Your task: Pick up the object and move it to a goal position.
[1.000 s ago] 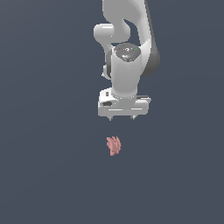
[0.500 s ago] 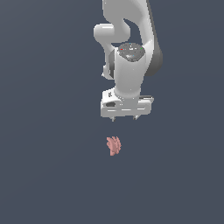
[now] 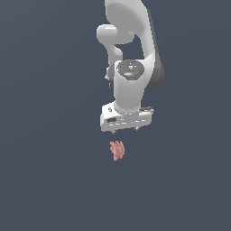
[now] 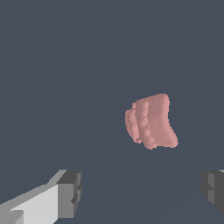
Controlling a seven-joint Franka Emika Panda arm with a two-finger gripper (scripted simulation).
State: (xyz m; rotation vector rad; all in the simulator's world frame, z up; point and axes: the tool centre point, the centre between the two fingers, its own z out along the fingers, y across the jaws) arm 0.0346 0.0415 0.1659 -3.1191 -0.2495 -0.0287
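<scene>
the object [image 3: 117, 150] lies on the plain grey bench [image 3: 45, 180] near its middle, no edges in view, just below the gripper [image 3: 126, 130], which hangs wide open and empty, not touching it. to grasp well, i'd centre the fingers [image 4: 70, 192] over the lump, straddle its narrow width, then descend. against the earlier frames, the arm has rotated and dropped closer.

- A plain dark slate-blue surface [image 3: 45, 180] is seen across the exterior view
- The same flat, unmarked ground [image 4: 65, 65] is shown in the wrist view
</scene>
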